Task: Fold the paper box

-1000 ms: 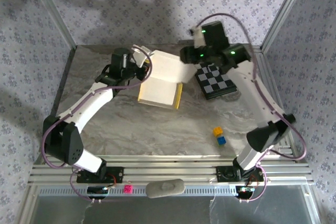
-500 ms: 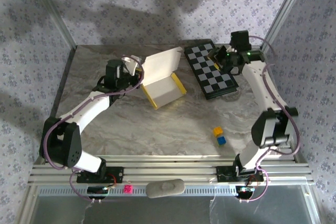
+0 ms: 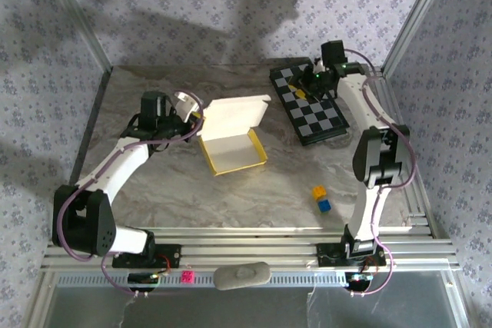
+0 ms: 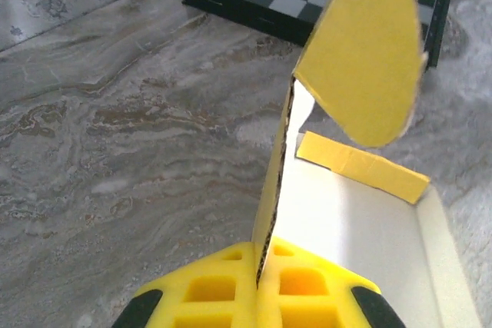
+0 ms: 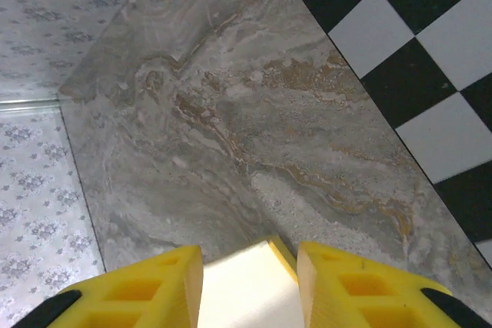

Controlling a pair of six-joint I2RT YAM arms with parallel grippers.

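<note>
Left pincer (image 4: 261,270) clenched on the left edge of the paper box's lid. Box sits near the centre of the desk (image 3: 231,190), lid raised, pale inside upward. Right pincer (image 5: 250,259) hangs over the far edge of the chequered board (image 3: 321,117), fingers apart. A pale yellow-edged piece (image 5: 246,293) lies between them; cannot tell whether it is gripped.

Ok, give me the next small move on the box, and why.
Probably bring the right gripper over to the paper box and press its open lid down: the left gripper's jaws pinch the lid's edge, steadying it, while the right hangs over the chequered board.
</note>
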